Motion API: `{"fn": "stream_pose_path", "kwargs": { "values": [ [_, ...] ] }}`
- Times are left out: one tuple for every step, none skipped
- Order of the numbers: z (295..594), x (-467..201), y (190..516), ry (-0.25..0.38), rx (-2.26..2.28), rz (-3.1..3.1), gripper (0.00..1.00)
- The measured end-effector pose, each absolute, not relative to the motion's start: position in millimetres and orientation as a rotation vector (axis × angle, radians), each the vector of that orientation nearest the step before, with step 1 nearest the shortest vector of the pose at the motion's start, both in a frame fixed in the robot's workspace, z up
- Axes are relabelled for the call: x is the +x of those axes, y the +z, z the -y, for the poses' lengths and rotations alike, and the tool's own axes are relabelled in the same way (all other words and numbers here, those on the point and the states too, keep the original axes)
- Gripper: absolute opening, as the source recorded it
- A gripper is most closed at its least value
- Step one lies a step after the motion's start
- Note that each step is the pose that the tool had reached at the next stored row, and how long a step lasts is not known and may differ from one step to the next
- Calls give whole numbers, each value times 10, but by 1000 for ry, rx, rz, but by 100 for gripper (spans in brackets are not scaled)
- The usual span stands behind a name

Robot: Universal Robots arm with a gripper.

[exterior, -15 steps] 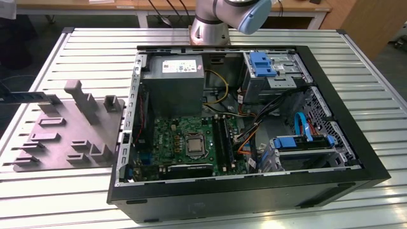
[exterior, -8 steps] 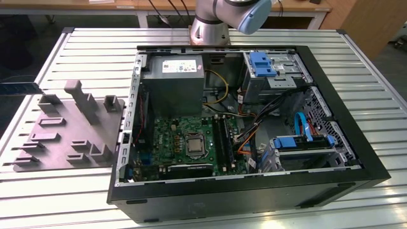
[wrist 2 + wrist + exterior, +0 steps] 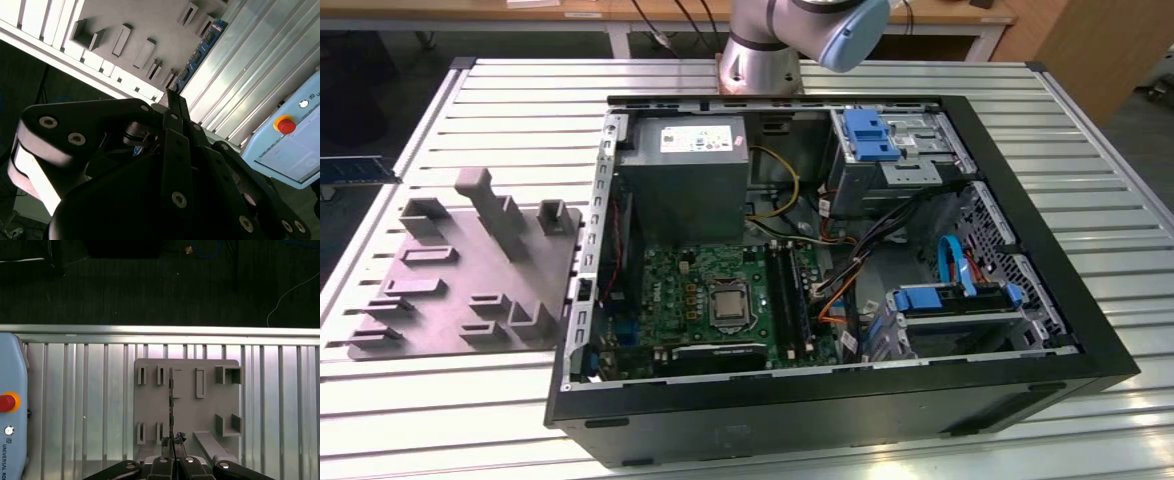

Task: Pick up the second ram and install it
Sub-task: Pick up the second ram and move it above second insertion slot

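second ram (image 3: 171, 400) juts edge-on from the gripper (image 3: 173, 441), pinched at its end above the grey fixture plate (image 3: 190, 410).

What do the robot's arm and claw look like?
The arm is a round, shiny silver-grey tube with a light blue cap on its joint. The claw is black. It is made of flat bars linked together, with little round silver screws dotted along them.
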State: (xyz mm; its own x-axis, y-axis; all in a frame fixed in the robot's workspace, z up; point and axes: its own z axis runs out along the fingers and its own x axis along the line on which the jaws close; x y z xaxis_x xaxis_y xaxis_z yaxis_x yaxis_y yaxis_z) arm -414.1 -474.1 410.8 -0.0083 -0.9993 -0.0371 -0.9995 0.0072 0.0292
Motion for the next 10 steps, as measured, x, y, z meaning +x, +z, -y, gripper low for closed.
{"fn": "stream_pose_path", "kwargs": {
  "values": [
    [4741, -4141, 4107, 73, -2208, -2225, 11],
    [4741, -4141, 4108, 73, -2208, -2225, 11],
    [4741, -4141, 4109, 73, -2208, -2225, 11],
    [4741, -4141, 4110, 73, -2208, -2225, 11],
    [4741, -4141, 4110, 73, -2208, -2225, 11],
    [4741, -4141, 4120, 73, -2208, -2226, 11],
    [4740, -4140, 4139, 74, -2208, -2226, 11],
    [4740, -4140, 4161, 73, -2208, -2226, 11],
    [4741, -4141, 4184, 73, -2208, -2226, 11],
    [4741, -4141, 4207, 73, -2208, -2225, 11]
  ]
}}
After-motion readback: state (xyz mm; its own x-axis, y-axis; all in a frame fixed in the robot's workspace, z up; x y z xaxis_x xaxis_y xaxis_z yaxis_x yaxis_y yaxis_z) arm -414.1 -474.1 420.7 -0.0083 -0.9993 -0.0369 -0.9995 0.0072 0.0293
